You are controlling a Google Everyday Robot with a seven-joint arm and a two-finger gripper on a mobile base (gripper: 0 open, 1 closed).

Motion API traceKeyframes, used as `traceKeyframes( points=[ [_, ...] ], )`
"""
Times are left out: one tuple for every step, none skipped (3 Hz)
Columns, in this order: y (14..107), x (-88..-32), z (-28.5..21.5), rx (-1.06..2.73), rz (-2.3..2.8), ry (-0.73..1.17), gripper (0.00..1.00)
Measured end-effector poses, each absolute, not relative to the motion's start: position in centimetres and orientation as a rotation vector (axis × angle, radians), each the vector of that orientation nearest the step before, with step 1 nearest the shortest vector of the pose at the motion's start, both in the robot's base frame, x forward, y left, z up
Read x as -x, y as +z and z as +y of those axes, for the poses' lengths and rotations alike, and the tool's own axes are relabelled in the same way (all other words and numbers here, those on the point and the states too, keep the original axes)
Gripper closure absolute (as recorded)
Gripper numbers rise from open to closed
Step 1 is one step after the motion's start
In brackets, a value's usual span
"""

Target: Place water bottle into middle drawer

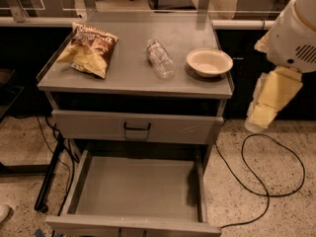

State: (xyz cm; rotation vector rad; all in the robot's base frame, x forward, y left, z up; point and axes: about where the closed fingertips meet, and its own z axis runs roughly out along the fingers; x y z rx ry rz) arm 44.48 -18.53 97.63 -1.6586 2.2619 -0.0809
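Observation:
The water bottle (159, 59) is clear and crinkled and lies on its side on the cabinet top (128, 75), between a chip bag and a bowl. The middle drawer (136, 189) is pulled open below, wide and grey, with a bare flat floor. Above it is a shut drawer front with a black handle (137, 128). My arm comes in from the right edge. Its pale yellow gripper (260, 118) hangs beside the cabinet's right side, above top level, well right of the bottle and holding nothing I can see.
A chip bag (89, 49) lies at the left of the cabinet top and a cream bowl (209, 61) at the right. A black cable (266, 181) loops on the speckled floor to the right. Black cords and a frame leg (49, 177) stand left of the drawer.

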Motion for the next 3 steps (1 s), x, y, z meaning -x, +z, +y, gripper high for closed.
traceKeyframes(
  points=[
    [96.7, -46.7, -16.0, 1.586, 2.330, -0.012, 0.00],
    [96.1, -49.5, -13.6, 1.517, 2.413, 0.034, 0.00],
    [96.1, -50.1, -12.8, 1.492, 2.425, 0.044, 0.00]
  ],
)
